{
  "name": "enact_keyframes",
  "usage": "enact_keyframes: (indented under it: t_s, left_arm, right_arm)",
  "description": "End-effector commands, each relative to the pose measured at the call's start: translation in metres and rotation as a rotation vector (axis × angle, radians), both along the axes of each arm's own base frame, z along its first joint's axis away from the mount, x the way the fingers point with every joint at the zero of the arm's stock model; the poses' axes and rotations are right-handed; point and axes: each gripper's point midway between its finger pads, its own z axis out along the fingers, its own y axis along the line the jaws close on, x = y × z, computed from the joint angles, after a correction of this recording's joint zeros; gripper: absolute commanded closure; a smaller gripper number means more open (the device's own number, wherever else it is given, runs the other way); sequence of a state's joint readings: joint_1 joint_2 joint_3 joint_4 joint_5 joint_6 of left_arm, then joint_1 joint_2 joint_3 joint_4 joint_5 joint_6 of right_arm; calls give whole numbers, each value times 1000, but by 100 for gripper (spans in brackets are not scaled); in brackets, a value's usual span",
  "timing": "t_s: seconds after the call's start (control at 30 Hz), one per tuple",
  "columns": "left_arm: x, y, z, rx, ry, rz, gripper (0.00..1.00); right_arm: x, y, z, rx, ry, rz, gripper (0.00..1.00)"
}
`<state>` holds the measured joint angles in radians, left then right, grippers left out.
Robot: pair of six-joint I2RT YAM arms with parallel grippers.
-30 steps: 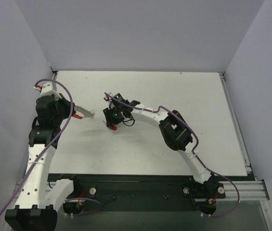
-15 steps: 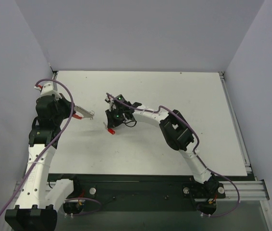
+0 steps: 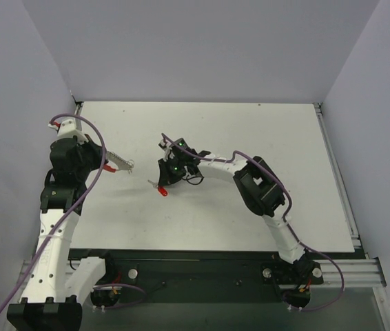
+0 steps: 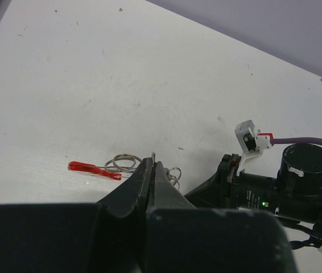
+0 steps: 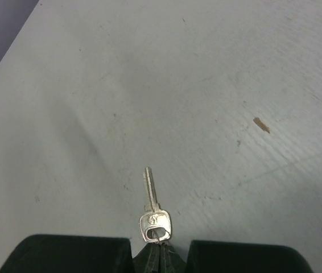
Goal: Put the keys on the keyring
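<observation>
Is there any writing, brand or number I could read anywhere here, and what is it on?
No text can be read for certain.
Head of the key pinched in the right gripper: a small stamped mark, too small to read.
Black housing of the right gripper: small white print, too small to read.
Elsewhere in all three views: no lettering, numbers or signs visible.

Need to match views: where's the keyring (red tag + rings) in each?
Left wrist: keyring centre-left, seemingly pinched by the shut left claw; red tag points left.
Top external: keyring left of centre, at the left arm's end; tag a red fleck beside the ring.
Right wrist: not in it; only a key in the right claw.
Shared: right arm's white plug, top and left wrist; all three share only the table.
</observation>
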<state>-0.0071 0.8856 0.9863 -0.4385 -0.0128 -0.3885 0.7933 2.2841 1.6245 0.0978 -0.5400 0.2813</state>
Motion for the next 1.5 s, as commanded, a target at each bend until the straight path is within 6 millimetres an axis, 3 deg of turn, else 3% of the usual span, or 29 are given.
enact_keyframes:
  t_s: [0.0, 0.03, 0.07, 0.1, 0.13, 0.17, 0.27, 0.3, 0.5, 0.63, 0.9, 1.13, 1.33, 1.47]
  left_arm:
    - [2, -6, 29, -8, -108, -37, 100]
    - [2, -8, 29, -14, -109, -43, 100]
    - [2, -10, 29, -19, -114, -50, 100]
    - [3, -10, 28, -22, -114, -53, 100]
    - [2, -11, 29, -24, -118, -55, 100]
    - [2, -11, 29, -25, -118, -58, 100]
    - [2, -13, 28, -27, -118, -66, 100]
    - [2, -13, 26, -29, -115, -67, 100]
    - [1, -26, 21, -9, -123, -158, 100]
    - [-3, -40, 29, -5, -163, -254, 100]
    - [-9, -62, 37, 6, -210, -403, 100]
    - [-22, -94, 43, -34, -265, -589, 100]
    - [-30, -118, 47, -9, -285, -688, 100]
    - [-42, -153, 49, 19, -306, -817, 100]
  right_arm:
    - [6, -17, 50, 101, -39, -28, 100]
    - [4, -22, 52, 103, -38, -31, 100]
    - [-5, -33, 38, 81, -16, -38, 100]
    - [-5, -39, 49, 91, -34, -43, 100]
    - [-9, -46, 47, 81, -33, -47, 100]
    - [-18, -57, 36, 55, -19, -50, 100]
    - [-23, -73, 51, 61, -50, -67, 100]
    - [-30, -82, 44, 43, -34, -71, 100]
    - [-39, -92, 61, 87, -55, -67, 100]
    - [-35, -92, 80, 139, -84, -64, 100]
    - [-31, -106, 124, 254, -143, -73, 100]
    - [-51, -118, 167, 341, -237, -25, 100]
    - [-69, -134, 221, 426, -349, 5, 100]
    - [-81, -145, 261, 466, -390, 31, 100]
